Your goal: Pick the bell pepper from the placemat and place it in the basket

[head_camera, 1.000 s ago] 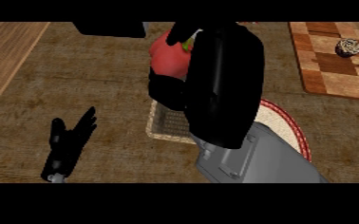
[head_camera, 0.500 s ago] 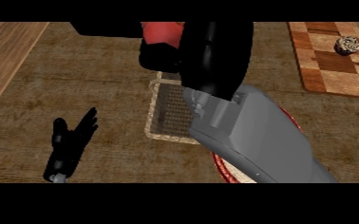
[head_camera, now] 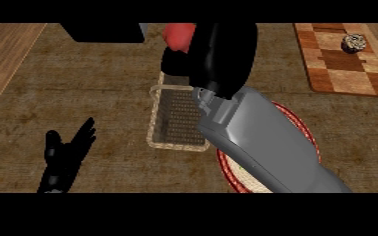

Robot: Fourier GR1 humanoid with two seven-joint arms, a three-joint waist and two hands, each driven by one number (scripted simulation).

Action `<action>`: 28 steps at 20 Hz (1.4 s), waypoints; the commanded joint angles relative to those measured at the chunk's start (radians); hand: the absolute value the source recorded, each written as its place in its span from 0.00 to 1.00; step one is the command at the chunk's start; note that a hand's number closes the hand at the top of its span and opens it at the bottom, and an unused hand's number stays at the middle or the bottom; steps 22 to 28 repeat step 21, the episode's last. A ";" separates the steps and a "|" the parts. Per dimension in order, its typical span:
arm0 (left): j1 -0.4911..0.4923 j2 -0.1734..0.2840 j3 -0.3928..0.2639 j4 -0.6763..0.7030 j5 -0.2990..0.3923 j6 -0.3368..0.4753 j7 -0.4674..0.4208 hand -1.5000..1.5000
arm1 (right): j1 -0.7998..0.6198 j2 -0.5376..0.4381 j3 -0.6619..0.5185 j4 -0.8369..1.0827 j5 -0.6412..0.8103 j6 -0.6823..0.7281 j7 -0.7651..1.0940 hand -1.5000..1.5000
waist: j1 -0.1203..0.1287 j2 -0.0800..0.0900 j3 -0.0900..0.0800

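My right hand (head_camera: 214, 55) is shut on the red bell pepper (head_camera: 179, 35), held high near the top of the head view, above the far end of the basket. The wicker basket (head_camera: 177, 112) lies at the centre, partly hidden by my right forearm. The round red-rimmed placemat (head_camera: 299, 130) sits at the lower right under the forearm. My left hand (head_camera: 66, 157) rests open at the lower left, fingers up.
A dark box (head_camera: 103, 31) sits at the top left. A checkered wooden board (head_camera: 336, 62) with a small round object (head_camera: 354, 42) lies at the top right. A lighter wooden strip (head_camera: 18, 50) runs along the left edge.
My right hand has moved the pepper only a little, keeping it above the basket's far end. More of the basket now shows. The left hand has not moved.
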 commanded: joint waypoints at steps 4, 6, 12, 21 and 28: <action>0.045 0.028 0.042 0.033 0.041 -0.044 0.002 0.50 | -0.023 0.008 0.030 -0.064 0.035 0.081 0.242 0.00 | -0.015 0.001 -0.007; 0.039 0.013 0.024 0.033 0.011 -0.022 -0.013 0.50 | 0.026 0.008 0.031 -0.094 0.050 0.060 0.228 0.00 | -0.021 0.003 -0.007; 0.036 -0.008 0.013 0.007 0.011 -0.004 0.040 0.50 | 0.054 0.008 -0.063 -0.203 0.092 0.023 0.222 0.00 | -0.032 0.002 -0.006; 0.077 0.001 0.041 0.036 0.008 0.000 0.003 0.50 | 0.240 0.008 -0.167 -0.526 0.173 0.205 0.197 0.00 | -0.068 -0.007 -0.006; 0.077 0.001 0.041 0.036 0.008 0.000 0.003 0.50 | 0.240 0.008 -0.167 -0.526 0.173 0.205 0.197 0.00 | -0.068 -0.007 -0.006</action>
